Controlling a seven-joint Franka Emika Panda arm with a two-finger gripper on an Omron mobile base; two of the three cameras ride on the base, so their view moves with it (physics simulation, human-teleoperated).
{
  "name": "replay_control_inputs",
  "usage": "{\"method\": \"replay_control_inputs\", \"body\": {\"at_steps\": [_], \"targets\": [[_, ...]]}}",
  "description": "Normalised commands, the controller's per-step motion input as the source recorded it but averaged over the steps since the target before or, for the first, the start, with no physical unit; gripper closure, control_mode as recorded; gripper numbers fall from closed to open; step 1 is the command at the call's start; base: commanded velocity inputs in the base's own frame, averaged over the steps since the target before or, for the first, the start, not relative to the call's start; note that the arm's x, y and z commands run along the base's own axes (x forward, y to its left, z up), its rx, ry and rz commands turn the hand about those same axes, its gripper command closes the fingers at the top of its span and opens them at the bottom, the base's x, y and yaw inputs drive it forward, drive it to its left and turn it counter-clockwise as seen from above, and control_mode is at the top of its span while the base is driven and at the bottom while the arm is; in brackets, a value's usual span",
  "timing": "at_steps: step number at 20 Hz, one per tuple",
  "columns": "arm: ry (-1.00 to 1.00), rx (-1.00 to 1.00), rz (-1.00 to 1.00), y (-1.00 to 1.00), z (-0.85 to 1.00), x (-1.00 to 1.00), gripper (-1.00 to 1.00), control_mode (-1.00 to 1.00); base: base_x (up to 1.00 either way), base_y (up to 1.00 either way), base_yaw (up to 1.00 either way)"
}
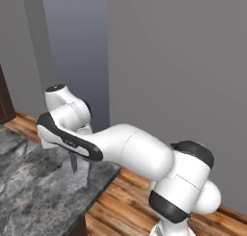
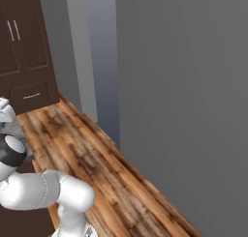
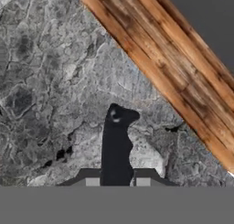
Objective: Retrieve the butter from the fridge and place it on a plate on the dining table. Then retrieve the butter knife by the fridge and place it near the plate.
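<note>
The knife [image 3: 116,147] is gripped in the closed end effector [image 3: 117,182], its long axis pointing down at the tabletop [image 3: 50,81].

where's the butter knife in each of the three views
left base view: knife hangs point down under the hand, left of centre, over the stone table.
right base view: not in it.
hand view: black handle at bottom centre, clamped in the shut gripper.
shared landmark: the wood floor beside the table edge, also in the right base view and hand view.
</note>
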Motion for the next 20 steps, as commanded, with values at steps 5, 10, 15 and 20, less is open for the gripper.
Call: {"method": "replay_control_inputs", "body": {"at_steps": [5, 10, 15, 20], "targets": [[-0.13, 0.36, 0.01, -1.0, 0.69, -0.58, 1.0, -1.0, 0.0, 0.0, 0.0], [-0.23, 0.2, 0.1, -1.0, 0.65, -0.84, 1.0, -1.0, 0.0, 0.0, 0.0], [-0.17, -0.04, 0.09, -1.0, 0.44, -0.78, 1.0, -1.0, 0.0, 0.0, 0.0], [0.0, -0.14, 0.0, -1.0, 0.09, -0.41, 1.0, -1.0, 0.0, 0.0, 0.0]]}}
